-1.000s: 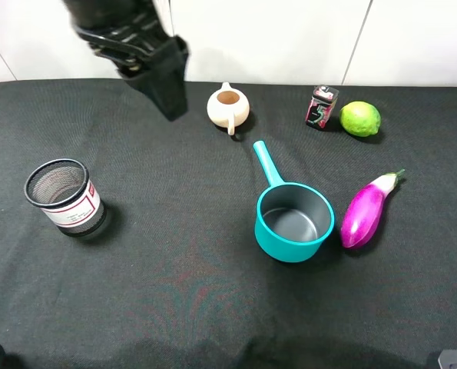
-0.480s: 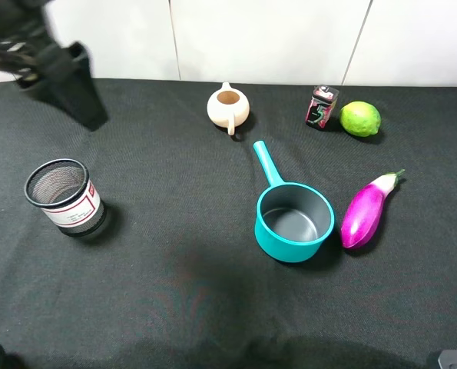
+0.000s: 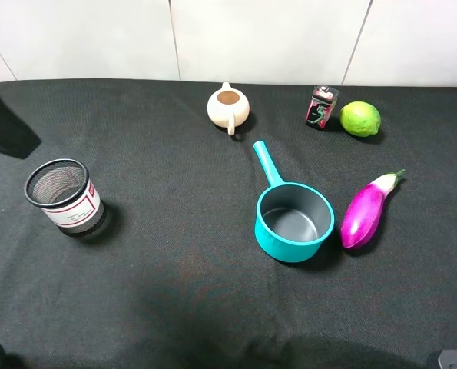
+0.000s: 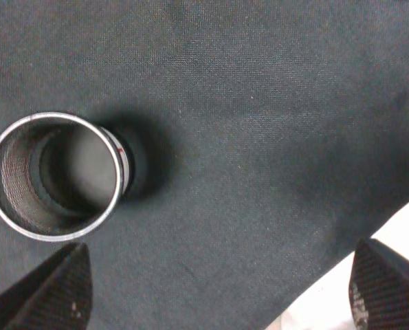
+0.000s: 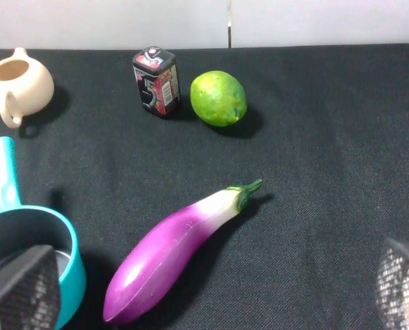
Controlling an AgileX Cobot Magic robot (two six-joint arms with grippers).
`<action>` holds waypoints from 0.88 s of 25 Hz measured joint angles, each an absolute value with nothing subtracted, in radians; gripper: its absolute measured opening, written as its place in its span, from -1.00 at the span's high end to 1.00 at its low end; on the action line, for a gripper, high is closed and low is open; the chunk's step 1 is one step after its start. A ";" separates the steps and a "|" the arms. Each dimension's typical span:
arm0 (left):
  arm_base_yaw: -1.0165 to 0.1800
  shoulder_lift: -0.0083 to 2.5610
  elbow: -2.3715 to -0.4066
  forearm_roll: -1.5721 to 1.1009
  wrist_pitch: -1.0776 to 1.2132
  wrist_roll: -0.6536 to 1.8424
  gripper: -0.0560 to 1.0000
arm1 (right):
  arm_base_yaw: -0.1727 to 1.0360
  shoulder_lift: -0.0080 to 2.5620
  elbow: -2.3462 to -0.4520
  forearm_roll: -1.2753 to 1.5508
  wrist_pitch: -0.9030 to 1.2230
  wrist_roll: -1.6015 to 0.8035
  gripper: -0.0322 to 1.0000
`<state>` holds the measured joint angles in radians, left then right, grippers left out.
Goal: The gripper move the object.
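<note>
The teal saucepan (image 3: pixel 293 223) stands upright on the black cloth right of centre, its long handle (image 3: pixel 266 163) pointing to the back. Part of it shows in the right wrist view (image 5: pixel 12 227). My left gripper (image 3: pixel 9 131) is a dark shape at the far left edge, far from the pan. In the left wrist view it (image 4: pixel 225 292) is open and empty above the cloth, near the black mesh cup (image 4: pixel 53 175). My right gripper (image 5: pixel 211 295) is open and empty, on the near side of the pan and the eggplant.
The mesh cup (image 3: pixel 63 196) stands at the left. A cream teapot (image 3: pixel 228 108), a small can (image 3: pixel 322 106) and a lime (image 3: pixel 360 119) stand along the back. A purple eggplant (image 3: pixel 365 211) lies just right of the pan. A white wall is behind.
My left arm has swung from the back centre, near the teapot, out to the far left edge of the view. The saucepan and other objects have not moved.
</note>
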<state>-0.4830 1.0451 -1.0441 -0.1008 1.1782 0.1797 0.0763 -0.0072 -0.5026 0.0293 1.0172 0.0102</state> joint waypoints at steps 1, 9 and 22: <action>-0.483 1.026 -1.036 -0.101 1.178 0.172 -0.51 | 0.076 -0.007 -0.503 0.029 1.017 0.010 -0.41; -0.483 0.871 -0.974 -0.101 1.179 0.131 -0.61 | 0.076 -0.007 -0.503 0.029 1.017 0.010 -0.41; -0.473 0.693 -0.973 -0.037 1.180 0.244 -0.61 | 0.076 -0.007 -0.503 0.029 1.016 0.010 -0.41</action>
<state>-0.4726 0.6929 -0.9734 -0.0372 1.1796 0.2443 0.0763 -0.0072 -0.5026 0.0293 1.0163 0.0102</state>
